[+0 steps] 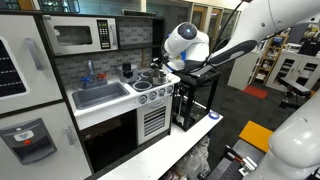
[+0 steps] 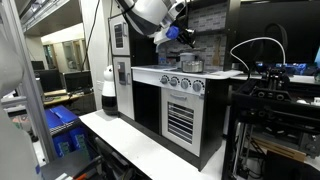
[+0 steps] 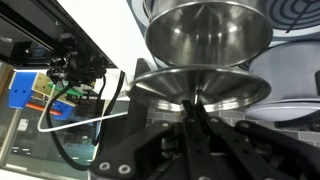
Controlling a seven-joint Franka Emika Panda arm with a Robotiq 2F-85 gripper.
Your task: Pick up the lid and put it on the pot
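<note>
- Silver lid (image 3: 200,85): clamped in my gripper (image 3: 196,113), jaws narrow around it, hanging just beside the pot (image 3: 205,35).
- Pot: upright on the white stove top (image 3: 110,25), spiral burner (image 3: 300,12) beside it.

The pot (image 3: 205,30) is a small, round vessel of shiny silver metal, standing on the white stove top just beside a black spiral burner (image 3: 295,12). The lid (image 3: 200,85) is a flat, round disc of the same bright metal, lying level, held at its middle in the closed pincer (image 3: 195,112), near the pot and not yet on it
</note>
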